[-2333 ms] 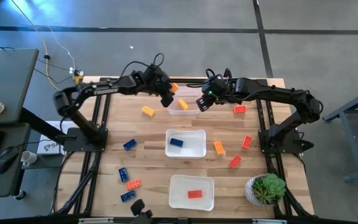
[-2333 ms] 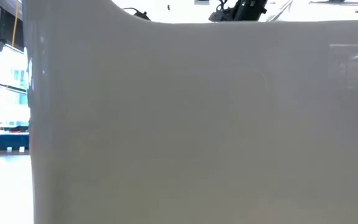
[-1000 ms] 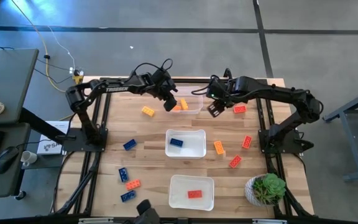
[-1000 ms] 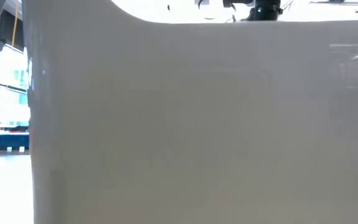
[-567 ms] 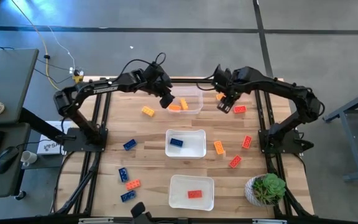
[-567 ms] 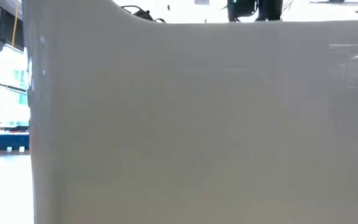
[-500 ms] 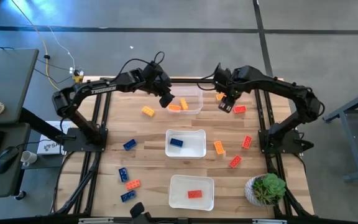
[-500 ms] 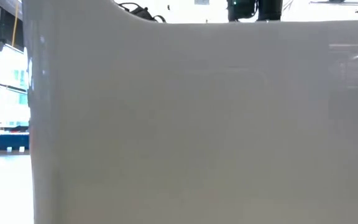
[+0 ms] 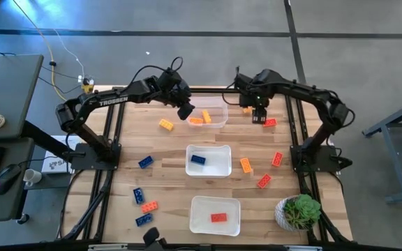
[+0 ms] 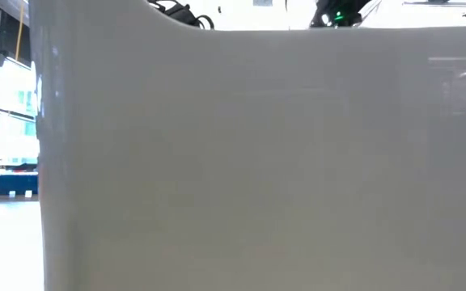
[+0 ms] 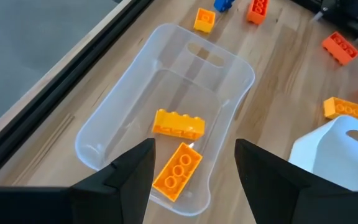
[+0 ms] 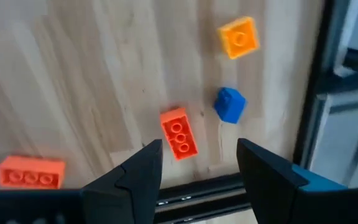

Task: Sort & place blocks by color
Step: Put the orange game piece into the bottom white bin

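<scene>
The right gripper (image 9: 258, 117) has swung from the tub (image 9: 210, 116) toward 3 o'clock, fingers wide and empty, apparently targeting a red block (image 12: 178, 133). The left gripper (image 9: 185, 112) hovers open over one yellow and one orange block.

Table (image 9: 169, 174): pale wood planks, visible grain, matt, dark metal rails along its sides.

Far tub (image 11: 135, 106): clear plastic, glossy, smooth, light glinting on its floor and rim. Middle tub (image 9: 223, 167) and near tub (image 9: 230, 222): frosted whitish plastic.

Blocks: hard studded plastic, slight sheen. Yellow-orange pair in the far tub (image 11: 178, 123); red one (image 12: 178, 133), small blue one (image 12: 229, 104) and small yellow one (image 12: 239, 37) on bare wood.

Left gripper (image 11: 193, 168) and right gripper (image 12: 199, 165): fingers dark, matt, smooth.

Floor beyond the table (image 9: 187, 49): grey, smooth, dull.

Potted plant (image 9: 299, 209): leafy green.
</scene>
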